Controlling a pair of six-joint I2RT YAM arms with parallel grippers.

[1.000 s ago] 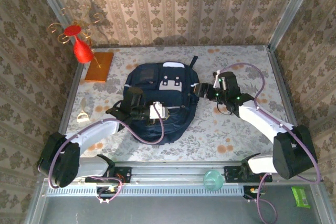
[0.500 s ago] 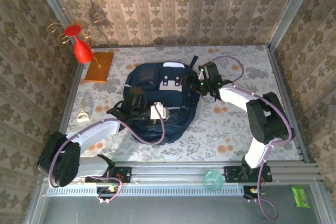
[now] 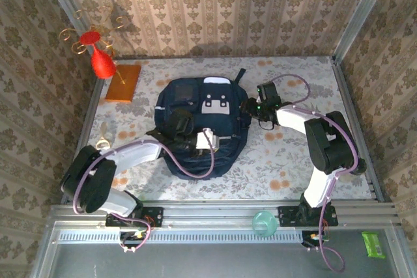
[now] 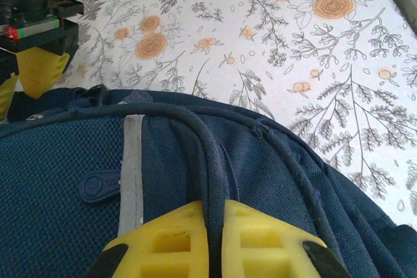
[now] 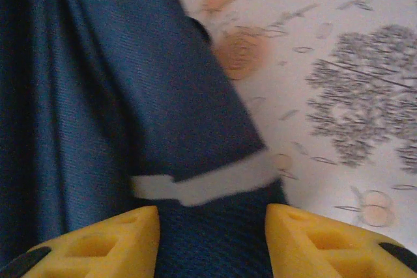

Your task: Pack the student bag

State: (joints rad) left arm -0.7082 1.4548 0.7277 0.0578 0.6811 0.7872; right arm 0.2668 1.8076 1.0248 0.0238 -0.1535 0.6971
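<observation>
Left gripper (image 4: 208,218): I keep it pinched shut on a seam ridge (image 4: 212,148) of the student bag (image 3: 195,99), lying on the table (image 3: 273,161). Right gripper (image 5: 212,226): just swung to the bag's right edge, jaws narrowing astride striped fabric (image 5: 202,187), nothing gripped yet; closing likely follows.

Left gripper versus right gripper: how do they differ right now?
The left gripper is pinched shut on a raised seam of the student bag; the right gripper stands open with bag fabric between its fingers. The left sits over the bag's middle, the right at its far right edge. Both have yellow fingers.
</observation>
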